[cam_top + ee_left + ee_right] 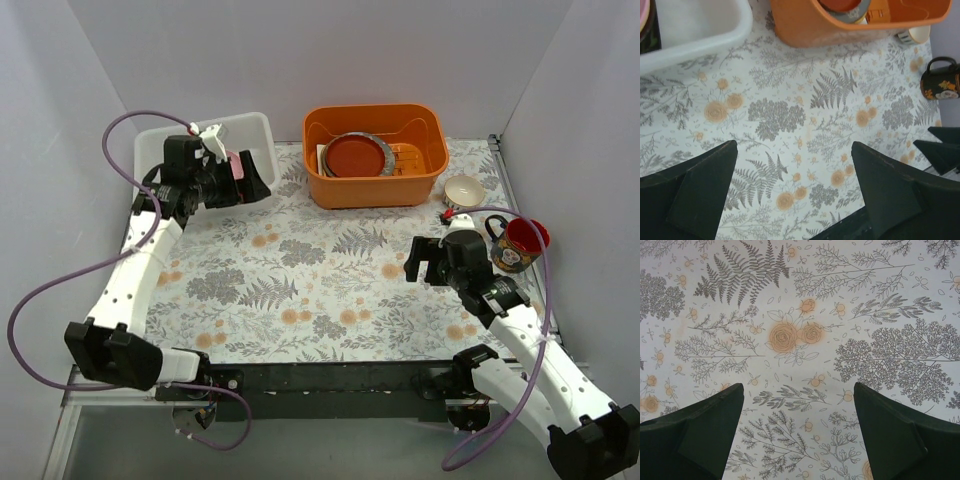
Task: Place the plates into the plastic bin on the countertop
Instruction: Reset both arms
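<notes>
plates (643,12) lying inside the plastic bin (255,122), only a pink edge and a dark rim showing, at the far left corner of the countertop (300,270). left gripper (794,146) hanging by the bin's near right corner, jaws spread wide, holding nothing. right gripper (797,387) over bare countertop toward the right side, likewise released and empty. orange tub (375,188) with 1 red plate (355,155) just right of the bin; cream bowl (464,190) and red mug (520,245) further right.

plastic bin (250,128) left of tub (372,191)
</notes>
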You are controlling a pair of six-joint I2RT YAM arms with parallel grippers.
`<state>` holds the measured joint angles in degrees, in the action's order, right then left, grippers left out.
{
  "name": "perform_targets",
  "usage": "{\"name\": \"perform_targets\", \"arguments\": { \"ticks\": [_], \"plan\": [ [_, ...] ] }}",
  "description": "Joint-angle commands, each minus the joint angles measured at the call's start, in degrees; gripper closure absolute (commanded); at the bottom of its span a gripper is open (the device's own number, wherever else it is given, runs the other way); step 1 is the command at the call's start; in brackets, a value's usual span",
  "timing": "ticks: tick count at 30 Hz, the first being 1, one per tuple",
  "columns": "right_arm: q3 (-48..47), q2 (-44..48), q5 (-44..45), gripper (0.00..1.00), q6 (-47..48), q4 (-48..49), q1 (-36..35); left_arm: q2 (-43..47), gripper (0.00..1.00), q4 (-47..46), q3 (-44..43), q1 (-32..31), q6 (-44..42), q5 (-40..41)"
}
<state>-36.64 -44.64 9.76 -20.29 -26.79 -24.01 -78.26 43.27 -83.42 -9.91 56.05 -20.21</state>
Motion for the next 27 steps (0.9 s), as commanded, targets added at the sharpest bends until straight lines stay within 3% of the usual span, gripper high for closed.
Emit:
{"name": "perform_targets", "arguments": {
  "ticks": [1,8,16,27],
  "plan": [
    [-0.36,2.54,-1.06,0.02,0.87,-0.81,0.19,7.49,0.02,0.24,8.07,-4.32,0.02,5.79],
    [-0.01,4.30,-1.76,0.02,0.26,-1.52,0.19,16.72,0.02,-1.52,21.08,-7.49,3.62,7.11],
    [0.96,4.13,-2.99,0.02,-0.62,-0.20,0.19,25.17,0.02,-0.90,26.11,-7.67,5.56,8.87],
    [2.28,1.58,-3.26,0.02,-1.15,3.84,0.19,23.15,0.02,-4.67,29.10,-7.58,7.31,10.64]
  ]
}}
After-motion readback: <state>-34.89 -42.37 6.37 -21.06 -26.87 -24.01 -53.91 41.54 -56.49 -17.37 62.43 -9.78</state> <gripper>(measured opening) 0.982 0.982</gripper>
